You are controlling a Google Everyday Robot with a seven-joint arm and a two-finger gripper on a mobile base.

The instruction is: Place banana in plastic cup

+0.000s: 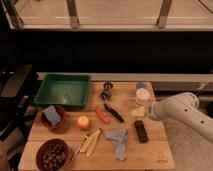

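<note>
The banana (88, 143) is pale yellow and lies at the front middle of the wooden table (160, 150), just left of a blue-grey cloth. The plastic cup (142, 96) is whitish and stands upright near the table's back right. My gripper (148, 111) is at the end of the white arm (177, 111), which reaches in from the right. It sits just below the cup and next to a small pale yellow block (138, 112). The gripper is far to the right of the banana and holds nothing that I can see.
A green tray (62, 90) sits at the back left. There is a brown bowl with a blue item (52, 117) and a brown bowl of nuts (52, 155). Also on the table are a round yellow-orange fruit (83, 122), a carrot (102, 116), black tools (111, 107), a black remote (141, 131) and the cloth (118, 140).
</note>
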